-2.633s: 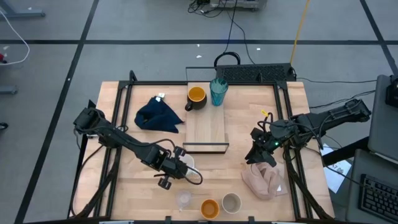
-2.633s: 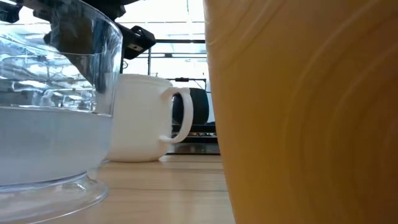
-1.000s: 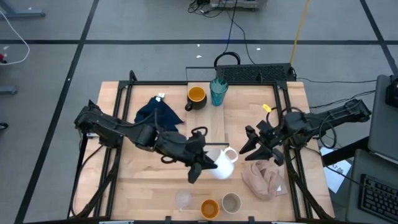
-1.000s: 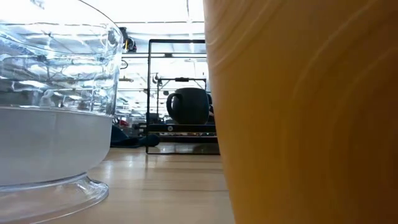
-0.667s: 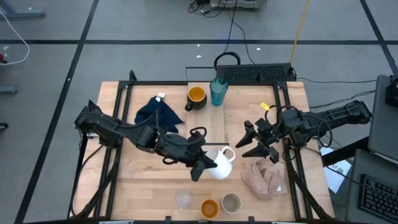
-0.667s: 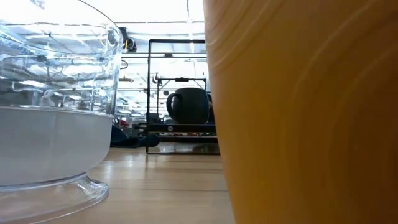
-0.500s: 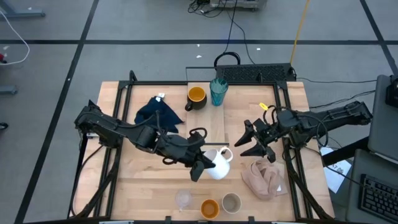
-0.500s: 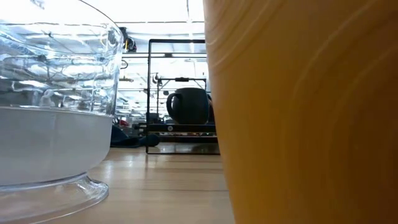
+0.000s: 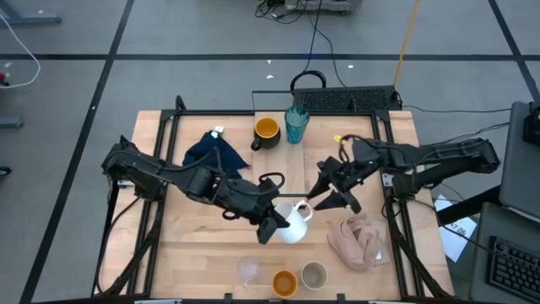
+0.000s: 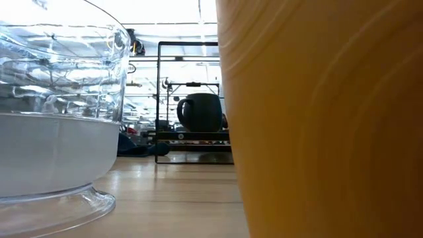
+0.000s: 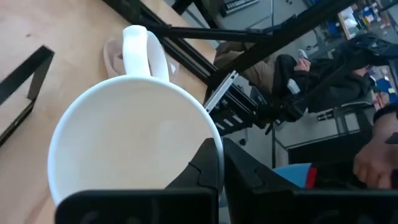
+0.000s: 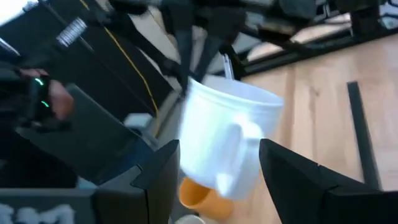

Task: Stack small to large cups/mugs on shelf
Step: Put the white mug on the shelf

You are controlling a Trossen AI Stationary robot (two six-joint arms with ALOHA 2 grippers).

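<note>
My left gripper [image 9: 274, 224] is shut on the white mug [image 9: 293, 222], held up over the table near the shelf's dark front edge [image 9: 278, 200]. My right gripper [image 9: 331, 192] is open and empty just right of the mug, its fingers [image 12: 163, 177] standing either side of the handle [image 12: 235, 155] without touching. The black mug [image 9: 266, 133] and teal tumbler [image 9: 296, 124] stand on the far end of the shelf [image 9: 283, 169]. The clear glass [image 9: 249, 271], orange cup [image 9: 284, 282] and grey-beige cup [image 9: 314, 274] stand at the near edge. My left gripper pinches the mug's rim [image 11: 210, 138], about a quarter of the way round from the handle [image 11: 142, 50], with one finger [image 11: 207, 167] inside the mug and one [image 11: 250, 175] outside. It comes from the table's left. The mug is lifted clear of the table and does not show in the low view.
A dark navy cloth [image 9: 215, 158] lies left of the shelf and a pink-beige cloth [image 9: 359, 239] at the near right. In the low view the glass [image 10: 53, 132] and orange cup [image 10: 317, 119] fill the front. A black frame borders the table.
My right gripper has gone toward the table's left, up to the white mug's handle, staying open. My left gripper keeps the mug lifted in about the same place.
</note>
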